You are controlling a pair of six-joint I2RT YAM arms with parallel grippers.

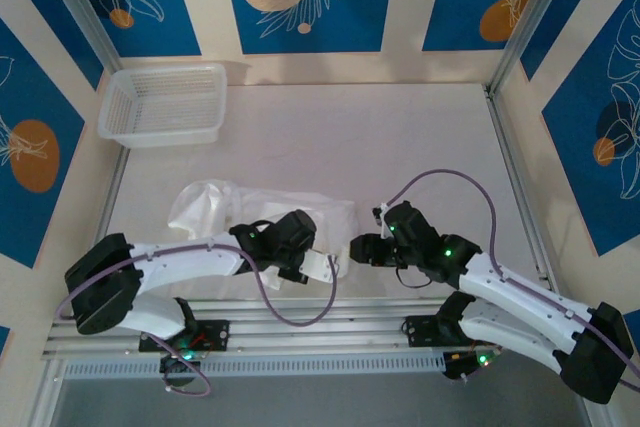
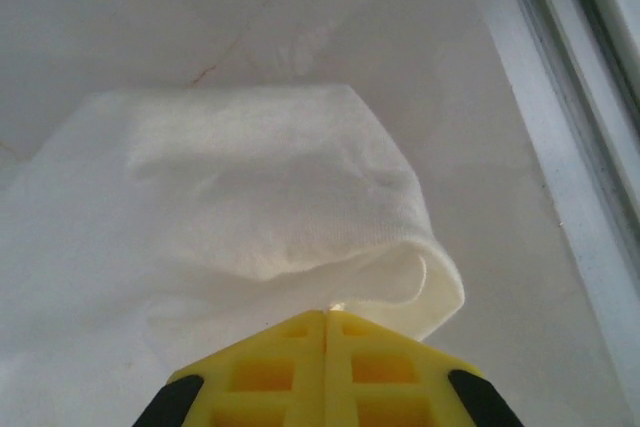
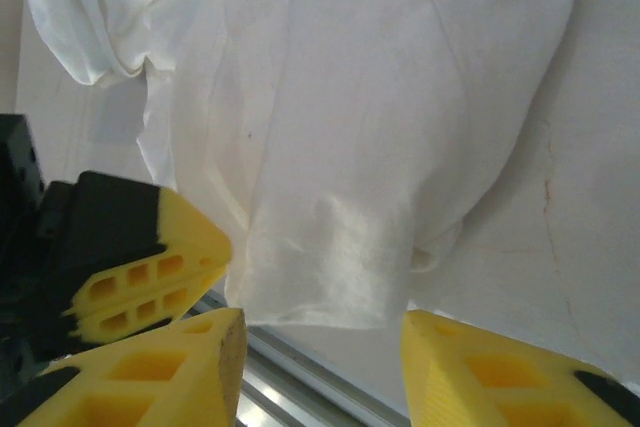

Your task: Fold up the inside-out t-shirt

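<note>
From the overhead camera I see the inside-out t-shirt, white and wrinkled, bunched in a loose heap on the pale surface. It lies at about 8 o'clock from the middle, close to the near edge. A white mesh basket sits well apart from it, at 11 o'clock in the far corner.

My left claw is at the heap's 4 o'clock corner, so the bulk of the shirt spreads away from it toward 10 o'clock. On the left wrist camera the left claw has its yellow fingers pressed fully together. A rolled fold of the t-shirt lies right at their tips. I think a sliver of the hem is pinched between them, though the view there is too tight to be sure.

My right claw sits just beside the shirt's 3 o'clock edge and points toward the left claw. On the right wrist camera the right claw has its fingers spread apart and grips nothing. The t-shirt hangs down the picture from 12 o'clock, and its hemmed edge ends just short of the gap between the fingers. The left claw shows at 8 o'clock there, just beside the fabric.
</note>
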